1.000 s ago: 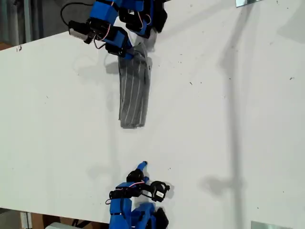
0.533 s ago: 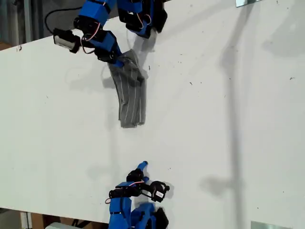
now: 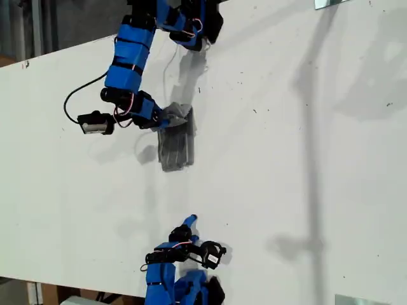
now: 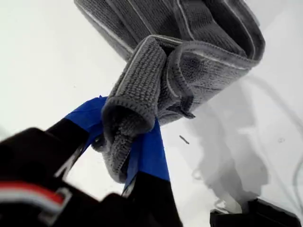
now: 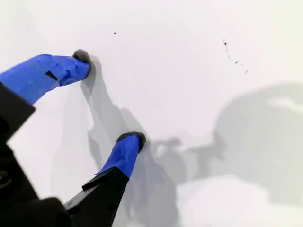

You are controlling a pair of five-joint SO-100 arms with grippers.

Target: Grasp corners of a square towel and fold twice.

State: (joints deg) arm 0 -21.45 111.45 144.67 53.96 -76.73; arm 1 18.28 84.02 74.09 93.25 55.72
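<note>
The exterior view looks steeply down on the white table [image 3: 286, 159]. Both wrist views sit close above it; the first shares the towel [image 3: 175, 143] at 12 o'clock.

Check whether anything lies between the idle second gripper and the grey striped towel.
Nothing visible does. Only bare white table separates my second gripper, open and empty, from the grey striped cloth towel. My first gripper is shut on the towel's far end.

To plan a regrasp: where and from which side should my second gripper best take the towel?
Probably the free end of the towel, nearest my second gripper, whose jaws are open and empty. Come from above at an end corner; the cloth lies flat there. My first gripper already pinches the far end, lifted and bunched.
</note>
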